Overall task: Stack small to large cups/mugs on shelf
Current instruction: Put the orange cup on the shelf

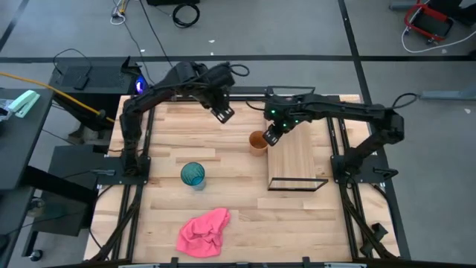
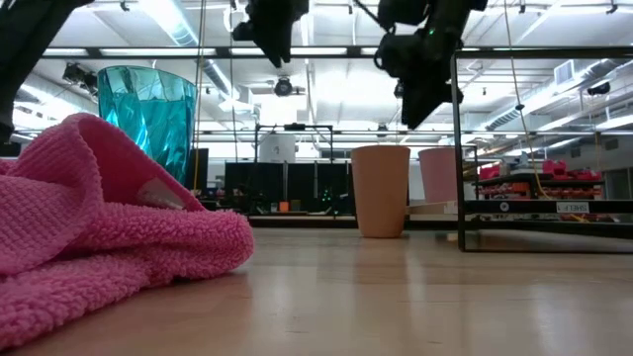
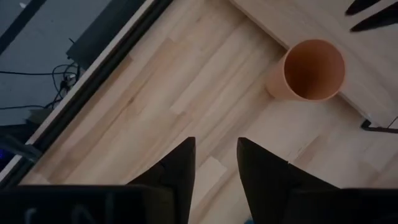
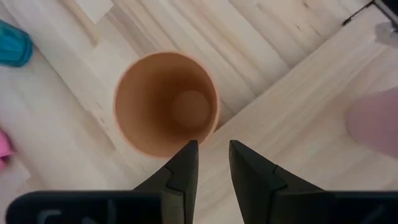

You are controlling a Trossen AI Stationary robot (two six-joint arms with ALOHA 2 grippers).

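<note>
Orange cup (image 1: pixel 257 141): upright on the tabletop (image 1: pixel 223 193), just beside the shelf's left edge, mouth open upward; nothing grips it.
Shelf (image 1: pixel 297 156): pale board with a thin black wire frame, lying on the right half of the table.
Pink cup (image 2: pixel 439 175): upright on the shelf, behind the orange cup as the low view shows it; hidden under the right arm in the high view.
Teal cup (image 1: pixel 193 175): upright on the tabletop, left of centre, well apart from the other 2.
Right gripper (image 1: pixel 272 137): hanging above the orange cup's rim on the shelf side, fingers (image 4: pixel 180 167) narrowly parted, holding nothing.
Left gripper (image 1: pixel 222 113): raised over the far part of the table, fingers (image 3: pixel 180 167) a little apart, empty.
Pink cloth (image 1: pixel 204 231): crumpled near the table's front edge.
</note>
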